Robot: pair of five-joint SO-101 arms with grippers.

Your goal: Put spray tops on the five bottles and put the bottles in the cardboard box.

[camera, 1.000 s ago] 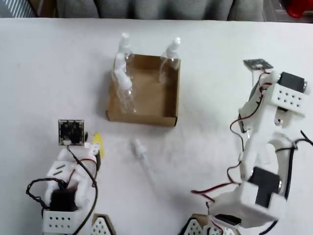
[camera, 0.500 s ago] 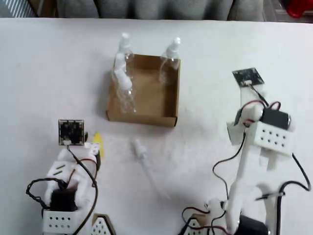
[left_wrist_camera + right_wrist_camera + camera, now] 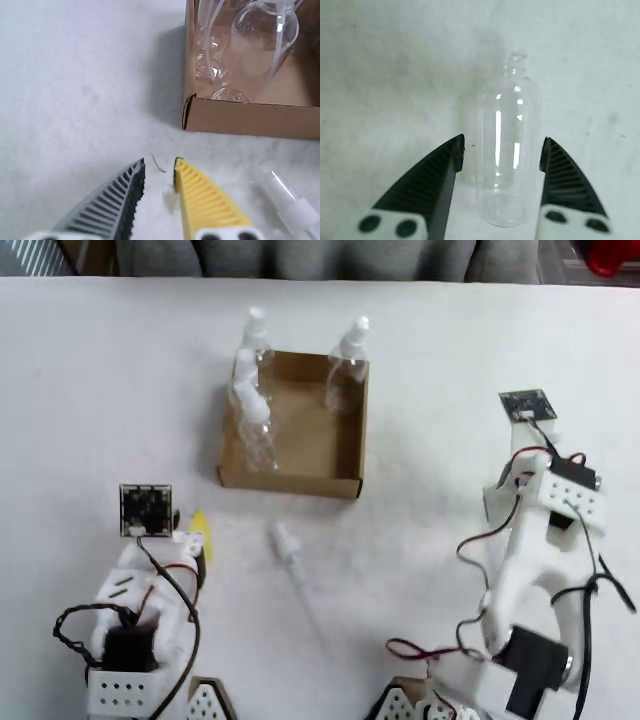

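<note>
Cardboard box toward the far edge of the table, a little left of centre, open side up. Four capped bottles upright inside: three along the box's left wall, one at its far right corner. Spray tops on all four.

Loose spray top flat on the table between the box and the near edge, dip tube trailing toward the near edge. Touching nothing.

Uncapped bottle near the table's right edge, apparently on its side, threaded neck bare, neck end away from the wrist camera.

Right gripper over that bottle, black fingers spread wide, one on each side of the bottle body. No clear contact with the bottle.

Left gripper low over the table by the near left corner, just short of the box's near wall, the loose spray top off to its yellow finger's side. Grey and yellow fingers only slightly apart, nothing between them.
</note>
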